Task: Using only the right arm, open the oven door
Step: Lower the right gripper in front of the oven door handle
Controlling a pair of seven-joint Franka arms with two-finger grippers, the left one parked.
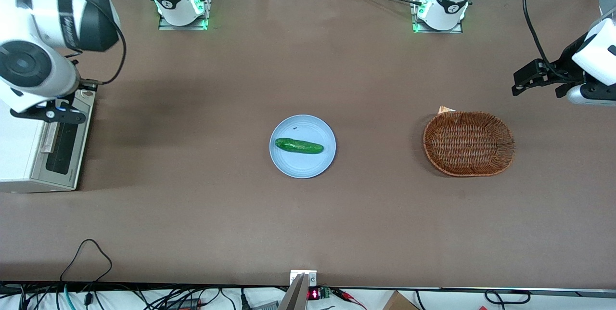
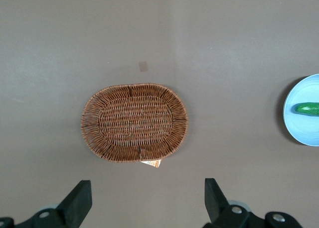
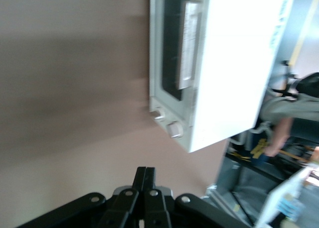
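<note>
The cream-white oven (image 1: 21,153) stands at the working arm's end of the table. Its door (image 1: 62,148) faces the table's middle and lies flat against the oven body, with a dark glass window and a pale bar handle (image 1: 46,139). My right arm (image 1: 33,67) hangs over the oven's end farther from the front camera. Its gripper (image 1: 53,114) is above the door's upper edge, apart from the handle. In the right wrist view the gripper (image 3: 145,175) is shut on nothing, with the door (image 3: 172,54), handle (image 3: 188,44) and two knobs (image 3: 167,122) ahead of it.
A blue plate (image 1: 288,163) with a cucumber (image 1: 299,146) sits mid-table. A wicker basket (image 1: 469,144) lies toward the parked arm's end. Cables run along the table's near edge (image 1: 86,252).
</note>
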